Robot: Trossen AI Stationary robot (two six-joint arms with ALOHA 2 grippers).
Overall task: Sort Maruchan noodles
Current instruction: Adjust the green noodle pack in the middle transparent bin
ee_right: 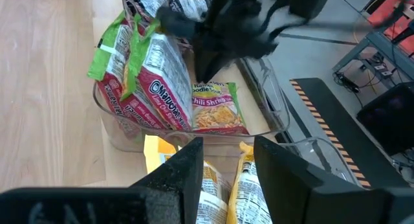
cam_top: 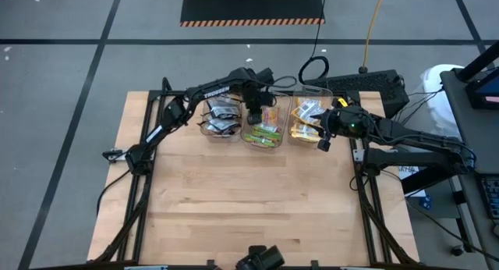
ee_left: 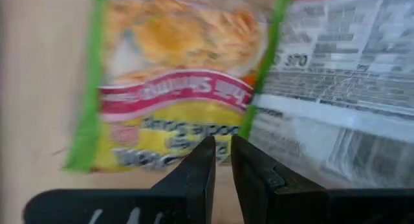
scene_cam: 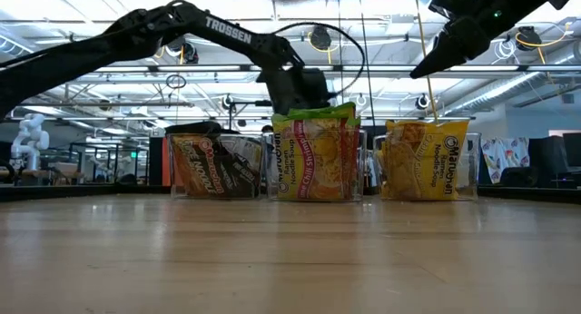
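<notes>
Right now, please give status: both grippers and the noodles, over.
Left gripper over middle bin, nearly shut, holding nothing. Right gripper open over the yellow packets. All visible noodles binned by color. Nothing in the way.

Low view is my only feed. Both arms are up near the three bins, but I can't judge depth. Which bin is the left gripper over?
Observer: From above, the left gripper is over the middle bin, the one holding lime-green packets.
Operator: And the right one?
Observer: The right gripper hangs over a corner of the right bin with the yellow packets. Its wrist view shows open jaws with nothing between them.
Operator: What does the left wrist camera face?
Observer: One lime-green packet front-up, beside another showing its printed back.
</notes>
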